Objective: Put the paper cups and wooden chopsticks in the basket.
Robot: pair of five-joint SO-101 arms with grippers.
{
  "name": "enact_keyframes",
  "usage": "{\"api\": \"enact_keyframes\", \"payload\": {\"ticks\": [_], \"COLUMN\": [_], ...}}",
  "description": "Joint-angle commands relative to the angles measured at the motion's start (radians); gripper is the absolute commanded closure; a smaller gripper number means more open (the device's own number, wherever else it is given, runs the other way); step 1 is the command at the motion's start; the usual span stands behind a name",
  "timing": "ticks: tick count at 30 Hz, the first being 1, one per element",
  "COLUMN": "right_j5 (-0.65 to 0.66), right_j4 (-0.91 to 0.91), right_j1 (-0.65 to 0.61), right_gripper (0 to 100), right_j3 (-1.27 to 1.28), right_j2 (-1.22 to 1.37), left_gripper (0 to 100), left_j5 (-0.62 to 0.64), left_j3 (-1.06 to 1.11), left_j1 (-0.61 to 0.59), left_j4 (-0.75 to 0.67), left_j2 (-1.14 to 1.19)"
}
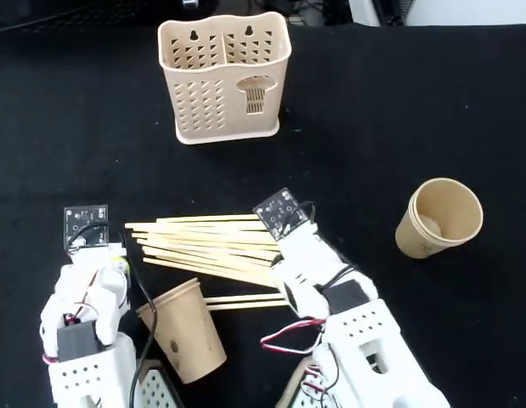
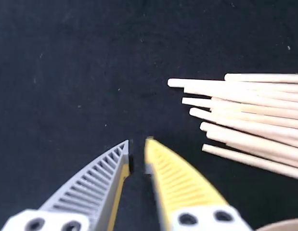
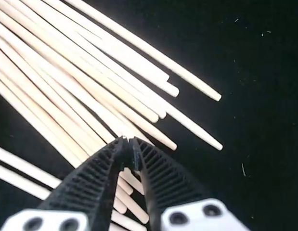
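Basket (image 1: 199, 102) upper centre, nothing is seen inside | wooden chopsticks (image 1: 203, 242) centre, paper cup (image 1: 184, 331) lower centre, second paper cup (image 1: 439, 219) right: all yet to be loaded | left gripper (image 2: 137, 149) is nearly closed, empty | right gripper (image 3: 128, 144) is nearly closed over the chopsticks, no grip can be told.

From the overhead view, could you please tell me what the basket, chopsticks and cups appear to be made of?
The basket looks like moulded beige plastic, matte, judging by its even slotted holes. The chopsticks look like pale bare wood, dull and uncoated. The left cup and right cup look like brown paper, matte, thin-walled; any inner coating is not discernible.
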Motion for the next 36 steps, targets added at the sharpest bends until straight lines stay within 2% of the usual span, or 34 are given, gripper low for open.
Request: {"api": "enact_keyframes", "payload": {"ticks": [1,4,7,13,15,21,28,31,36], "right_j5": [-0.006,-0.006,-0.006,-0.008,-0.008,-0.008,-0.008,-0.008,-0.008], "right_j4": [-0.028,-0.028,-0.028,-0.028,-0.028,-0.028,-0.029,-0.029,-0.029], "right_j1": [0.017,0.017,0.017,0.015,0.015,0.015,0.015,0.015,0.015], "right_gripper": [98.4,98.4,98.4,98.4,98.4,98.4,98.4,98.4,98.4], "right_j3": [-0.004,-0.002,-0.002,-0.002,-0.002,-0.001,-0.001,-0.001,-0.001], "right_j2": [-0.016,-0.016,-0.016,-0.016,-0.015,-0.015,-0.015,-0.015,-0.015], "left_gripper": [82,81,80,80,80,80,80,80,80], "left_j5": [-0.028,-0.031,-0.11,-0.155,-0.155,-0.157,-0.158,-0.201,-0.299], "left_j3": [-0.142,-0.197,-0.22,-0.41,-0.506,-0.82,-1.101,-1.129,-0.961], "left_j1": [-0.002,0.001,0.001,0.018,0.073,0.341,0.473,0.533,0.567], "left_j4": [0.063,0.078,0.08,0.089,0.138,0.382,0.542,0.612,0.609], "left_j2": [0.008,0.014,0.063,0.368,0.511,0.853,0.934,0.944,0.944]}}
